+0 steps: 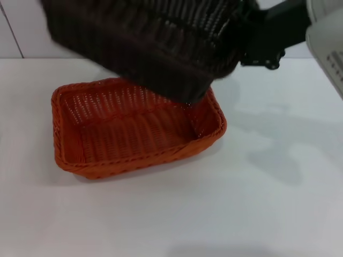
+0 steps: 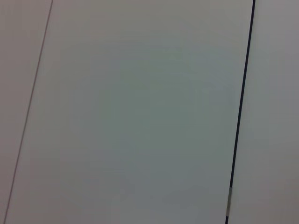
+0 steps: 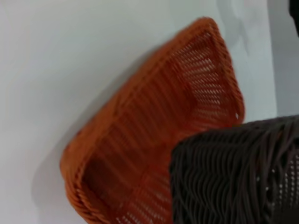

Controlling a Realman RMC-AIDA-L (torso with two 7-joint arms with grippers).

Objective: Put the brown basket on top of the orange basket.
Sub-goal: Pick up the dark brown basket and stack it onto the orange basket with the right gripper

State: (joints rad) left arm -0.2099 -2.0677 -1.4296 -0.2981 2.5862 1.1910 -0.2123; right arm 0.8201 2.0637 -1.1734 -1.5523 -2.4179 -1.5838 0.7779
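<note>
**Dark basket held tilted above the orange one**

The right arm enters the head view from the upper right corner, its black wrist section angled down and leftward, ending at the right gripper [image 1: 247, 40] against the right end of the rectangular, very dark brown woven wicker-style basket [image 1: 155, 43]. That basket fills the top centre of the head view, clear of the table and tilted, its lowest corner dipping toward the frame's middle. The gripper evidently carries it, but the fingers are hidden behind the weave, so I cannot tell how wide they stand.

The left arm shows in no view; its wrist camera sees only pale flat panels with two thin seams.

Count: one dark brown basket, one rectangular, bright orange woven wicker-style basket [image 1: 96, 160], two baskets in all.

The orange basket sits upright on the white table [image 1: 278, 203], left of centre in the head view, with its open mouth up. The brown basket's low corner hangs over the orange one's upper right rim; whether the two touch there cannot be told. In the right wrist view the brown weave [image 3: 233, 177] fills the lower right and overlaps the orange basket [image 3: 140, 140] spread across the centre.

Bare tabletop lies around the orange basket's lower, left and right sides in the head view.
</note>
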